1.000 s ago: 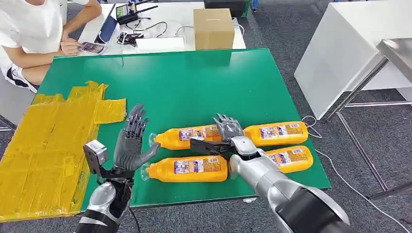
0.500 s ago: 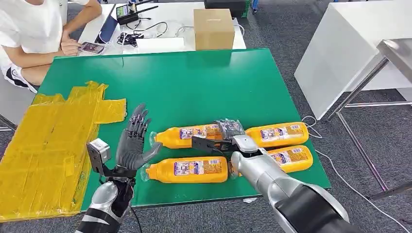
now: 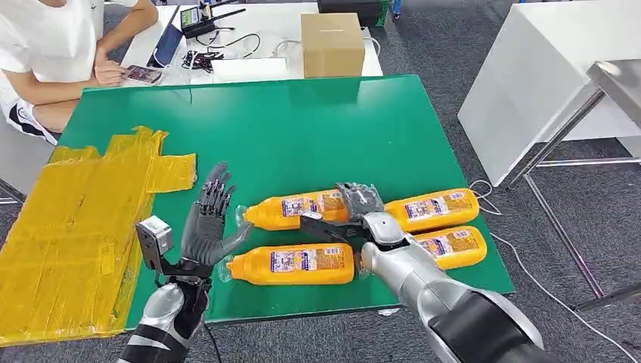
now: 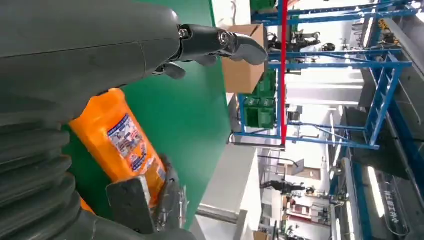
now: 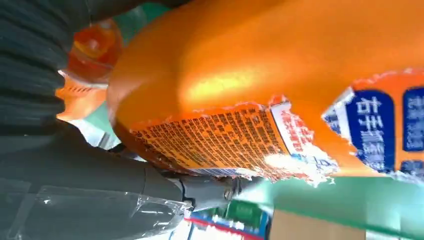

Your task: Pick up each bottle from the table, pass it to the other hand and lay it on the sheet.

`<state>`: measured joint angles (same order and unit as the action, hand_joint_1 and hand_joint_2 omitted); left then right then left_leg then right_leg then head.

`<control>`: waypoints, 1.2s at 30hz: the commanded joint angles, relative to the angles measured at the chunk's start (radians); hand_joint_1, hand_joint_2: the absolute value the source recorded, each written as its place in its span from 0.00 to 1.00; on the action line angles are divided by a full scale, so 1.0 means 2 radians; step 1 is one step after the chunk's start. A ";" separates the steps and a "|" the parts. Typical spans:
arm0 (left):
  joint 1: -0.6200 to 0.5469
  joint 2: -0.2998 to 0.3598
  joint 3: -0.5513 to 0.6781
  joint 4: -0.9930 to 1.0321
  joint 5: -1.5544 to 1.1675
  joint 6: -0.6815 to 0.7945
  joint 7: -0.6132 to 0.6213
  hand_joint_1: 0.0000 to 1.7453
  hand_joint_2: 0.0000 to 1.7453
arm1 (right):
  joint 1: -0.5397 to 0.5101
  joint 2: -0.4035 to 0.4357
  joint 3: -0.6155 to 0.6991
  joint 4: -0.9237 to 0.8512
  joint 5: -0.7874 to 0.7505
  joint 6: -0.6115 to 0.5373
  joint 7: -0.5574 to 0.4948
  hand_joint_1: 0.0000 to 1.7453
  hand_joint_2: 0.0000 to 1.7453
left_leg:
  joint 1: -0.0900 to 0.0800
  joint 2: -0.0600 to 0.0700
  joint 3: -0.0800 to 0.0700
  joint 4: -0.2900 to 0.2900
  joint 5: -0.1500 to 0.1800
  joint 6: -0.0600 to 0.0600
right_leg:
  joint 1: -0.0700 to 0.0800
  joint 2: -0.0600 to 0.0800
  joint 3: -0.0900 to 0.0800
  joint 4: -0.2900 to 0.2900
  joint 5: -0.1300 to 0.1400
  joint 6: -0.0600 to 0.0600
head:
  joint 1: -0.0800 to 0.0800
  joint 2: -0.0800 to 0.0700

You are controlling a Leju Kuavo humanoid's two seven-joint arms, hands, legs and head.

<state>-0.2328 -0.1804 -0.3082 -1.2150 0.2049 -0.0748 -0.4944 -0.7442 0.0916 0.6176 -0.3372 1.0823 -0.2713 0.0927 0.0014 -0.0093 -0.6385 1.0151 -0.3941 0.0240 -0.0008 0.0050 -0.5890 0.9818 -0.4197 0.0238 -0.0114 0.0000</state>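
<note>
Release step: right hand [image 3: 355, 206] opens at the far-left bottle [image 3: 291, 212], which lies on the green table [image 3: 302, 128]. Left hand [image 3: 208, 223] waits spread beside its cap. Next, I'd judge: lift the open hand clear of the bottle.

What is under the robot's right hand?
The right hand lies over the base end of an orange bottle on the green table. Its fingers cover that end.

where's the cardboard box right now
In the head view the brown cardboard box stands on the white table just beyond the far edge of the green table, right of a tangle of black cables.
</note>
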 commanded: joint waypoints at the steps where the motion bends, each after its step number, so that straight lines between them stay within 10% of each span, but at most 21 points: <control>1: -0.018 0.005 -0.013 0.032 0.001 0.001 0.001 0.00 1.00 | -0.015 -0.001 0.034 0.027 0.033 -0.015 0.021 0.00 1.00 | 0.000 0.000 0.002 0.000 -0.001 -0.001 | 0.000 -0.001 0.003 0.000 -0.001 0.000 | 0.000 0.000; 36: -0.023 0.009 -0.018 0.042 0.011 -0.012 -0.003 0.00 1.00 | -0.017 0.007 0.089 0.023 0.094 0.030 -0.068 0.00 1.00 | 0.000 0.000 0.002 0.000 -0.001 -0.001 | 0.000 -0.001 0.003 0.000 -0.001 0.000 | 0.000 0.000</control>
<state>-0.2354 -0.1850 -0.3166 -1.1959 0.2220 -0.0961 -0.4978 -0.7648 0.1099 0.7458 -0.3319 1.2688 -0.2331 0.0142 0.0015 -0.0089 -0.6381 1.0151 -0.3941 0.0239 -0.0007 0.0051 -0.5885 0.9818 -0.4197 0.0238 -0.0114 0.0000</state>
